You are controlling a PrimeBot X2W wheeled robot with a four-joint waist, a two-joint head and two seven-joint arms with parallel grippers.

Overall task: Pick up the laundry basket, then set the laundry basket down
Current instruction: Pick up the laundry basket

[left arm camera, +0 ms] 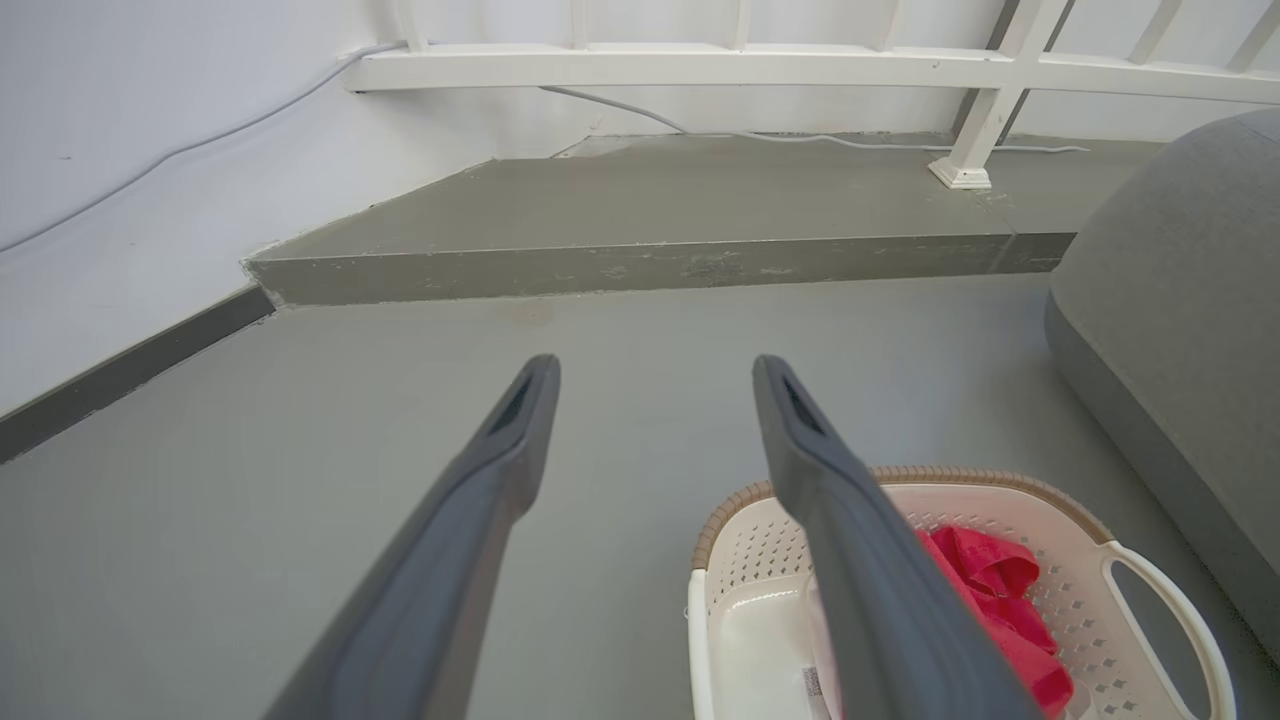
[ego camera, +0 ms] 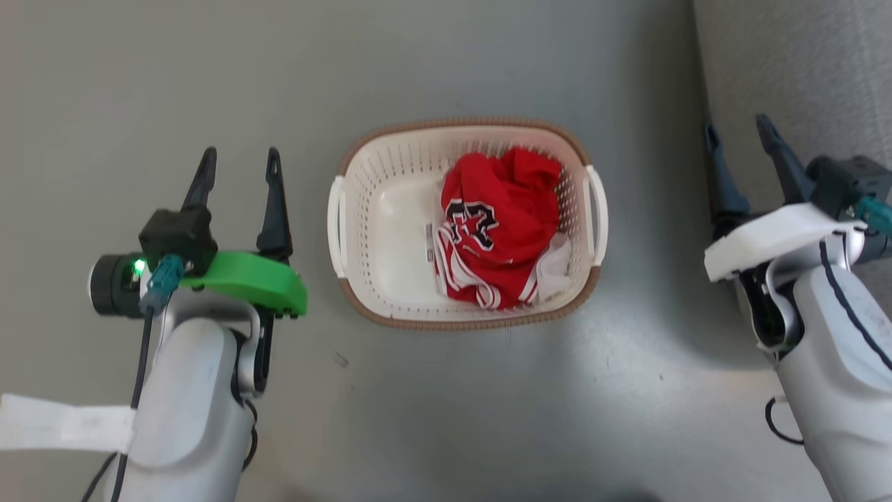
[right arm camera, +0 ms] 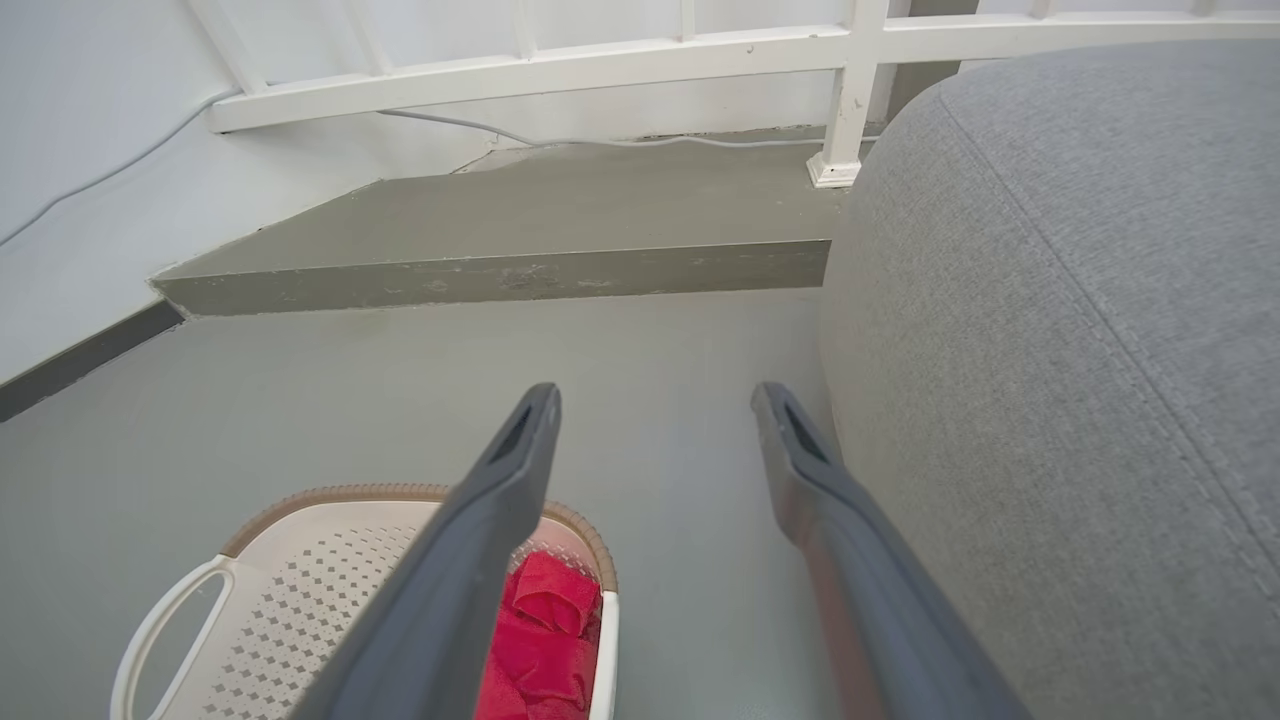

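The laundry basket (ego camera: pixel 390 230) sits on the grey floor in the middle of the head view, cream-white and perforated with a brown rim and a white loop handle at each short side. A crumpled red garment (ego camera: pixel 502 223) lies inside it. My left gripper (ego camera: pixel 240 162) hangs open to the basket's left, well apart from it, fingers empty. My right gripper (ego camera: pixel 739 136) is open to the right, also apart. The basket (left arm camera: pixel 1000 590) appears low right in the left wrist view beyond my left gripper (left arm camera: pixel 655 372), and the basket (right arm camera: pixel 300 600) low left in the right wrist view beside my right gripper (right arm camera: pixel 655 398).
A grey upholstered seat (ego camera: pixel 801 70) rises at the right, close to my right arm. Ahead, a raised concrete step (left arm camera: pixel 650 265) and a white railing (left arm camera: pixel 800 65) stand along the wall. A white cable (left arm camera: pixel 800 138) runs along the step.
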